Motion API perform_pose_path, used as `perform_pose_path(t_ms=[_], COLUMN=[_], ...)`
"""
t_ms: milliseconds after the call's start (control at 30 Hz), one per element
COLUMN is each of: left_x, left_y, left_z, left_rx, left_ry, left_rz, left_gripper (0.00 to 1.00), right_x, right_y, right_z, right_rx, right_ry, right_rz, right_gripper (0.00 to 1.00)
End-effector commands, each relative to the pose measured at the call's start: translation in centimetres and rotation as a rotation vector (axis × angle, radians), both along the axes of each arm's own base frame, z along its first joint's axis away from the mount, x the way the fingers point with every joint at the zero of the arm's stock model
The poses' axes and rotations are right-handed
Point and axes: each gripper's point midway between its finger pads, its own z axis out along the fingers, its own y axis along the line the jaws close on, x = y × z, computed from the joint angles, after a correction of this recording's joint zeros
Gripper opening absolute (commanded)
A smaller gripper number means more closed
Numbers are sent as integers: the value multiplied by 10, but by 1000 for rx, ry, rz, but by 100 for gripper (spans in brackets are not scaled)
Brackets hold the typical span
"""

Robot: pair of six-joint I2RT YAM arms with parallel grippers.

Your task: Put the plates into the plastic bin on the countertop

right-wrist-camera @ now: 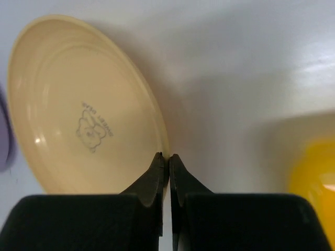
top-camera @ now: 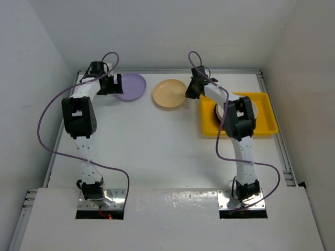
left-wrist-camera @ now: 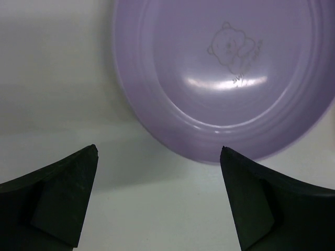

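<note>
Left gripper [left-wrist-camera: 159, 151] spread wide beside lilac plate [left-wrist-camera: 225, 78]; right gripper [right-wrist-camera: 168, 157] clenched on rim of tan plate [right-wrist-camera: 78, 104], near yellow plastic bin [top-camera: 264, 112], on white countertop [top-camera: 157, 151].

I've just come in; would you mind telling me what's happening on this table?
Two robot arms are moving plates into the yellow bin. The right hand is shut at the rim of the tan plate, apparently pinching it, on the white countertop beside the bin. The left hand is open, just short of the lilac plate. At least one pale plate already sits in the bin.
</note>
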Motion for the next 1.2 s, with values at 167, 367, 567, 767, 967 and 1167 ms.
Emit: perform_pose_path(t_ms=[167, 367, 567, 767, 967, 1167], left_x=[45, 39, 44, 38, 28, 16], left_y=[13, 17, 0, -6, -17, -40], left_z=[-7, -43, -49, -60, -65, -15], left_rx=[-12, 0, -48, -78, -101, -134], left_ry=[-79, 1, 2, 39, 63, -25], left_rz=[156, 193, 132, 109, 32, -201], left_gripper=[97, 88, 71, 32, 0, 0], right_x=[-59, -159, -196, -195, -195, -203], right_y=[-118, -250, -315, -325, -322, -320], right_z=[173, 163, 136, 99, 73, 100], right_rx=[-76, -200, -199, -192, -209, -316], right_ry=[-284, -197, -130, -10, 82, 59], right_rz=[-102, -368, -494, -477, -432, -380], right_gripper=[0, 0, 0, 0, 46, 81])
